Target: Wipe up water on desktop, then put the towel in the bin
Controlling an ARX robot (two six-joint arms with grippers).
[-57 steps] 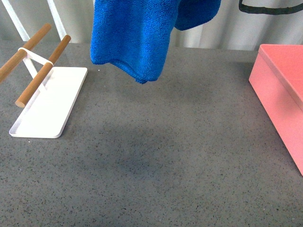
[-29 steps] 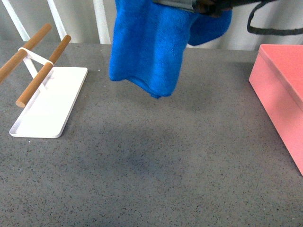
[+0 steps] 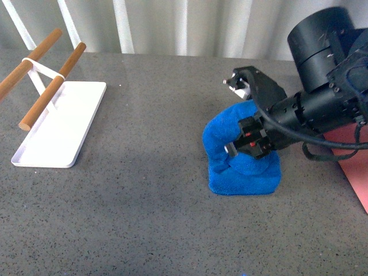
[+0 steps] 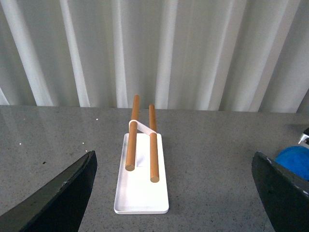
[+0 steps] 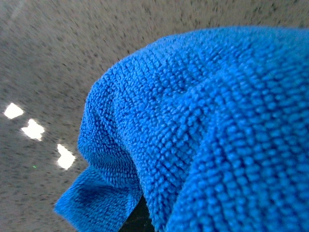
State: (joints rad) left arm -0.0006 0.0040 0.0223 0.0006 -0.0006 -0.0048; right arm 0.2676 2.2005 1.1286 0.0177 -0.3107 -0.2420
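**Towel** [image 3: 241, 167]: bright-blue microfibre with a looped, fluffy pile. It is lying bunched in a rounded lump on the bench [image 3: 144, 207], right of centre, near the bin [image 3: 356, 172].

**Right gripper** [image 3: 238, 115]: it is pinching the towel, jaws closing on a fold, with cloth bulging round them.

**Left gripper** [image 4: 173, 159]: it is hanging idle, jaws spread wide and holding nothing.

**Risks:**
- The lump is presenting only a small face to the bench, so a wipe could be missing water at its edges.
- The soft pile could be slipping from the jaws under drag.
- The arm is crowding the bin, so a sideways sweep could be knocking its wall.
- I am seeing no clear puddle, so coverage is hard to judge.

**Bench:** flat, dark-grey, speckled, stone-like.

**Bin:** salmon-pink, smooth, mostly hidden behind the arm.

**Tray** [image 3: 57, 138]: flat, white and round-cornered, carrying cylindrical wooden rods [image 3: 54, 86].
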